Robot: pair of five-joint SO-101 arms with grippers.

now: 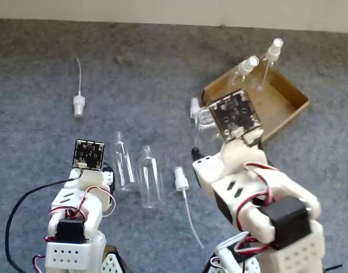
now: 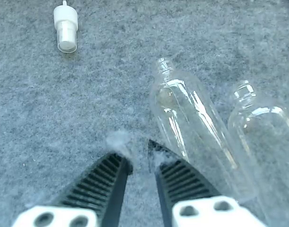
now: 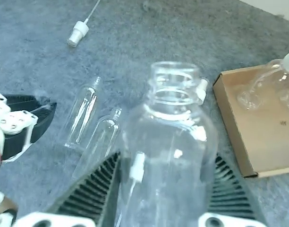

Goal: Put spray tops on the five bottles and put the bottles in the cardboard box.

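Grey felt table (image 1: 134,85) carries everything, and its nap probably keeps the round bottles from rolling. On the right arm's side lies the cardboard box (image 1: 288,108), open side up. Two capped bottles (image 1: 248,67) are already in it, their white heads reaching past the far rim, so I judge two of the five done.

The right gripper (image 3: 165,163) is clamped on a third bottle (image 3: 170,132) and holds it upright just beside the box. Its neck is bare and open, which suits a spray top going in from above.

The left gripper (image 2: 137,158) sits low over the felt, its jaws only a little apart and pinching nothing. Just beside it lies the first loose bottle (image 2: 191,127), with the second loose bottle (image 2: 262,137) next to that. Both are on their sides, uncapped, with their necks pointing away from the arms.

Three spray tops wait on the felt:
- The nearest spray top (image 1: 195,108) lies close by the held bottle and the box corner, and looks less handy for the empty gripper to fetch than the far one
- The long-tubed spray top (image 1: 181,179) lies between the two arms
- The far spray top (image 1: 78,105) lies well apart, beyond the left arm
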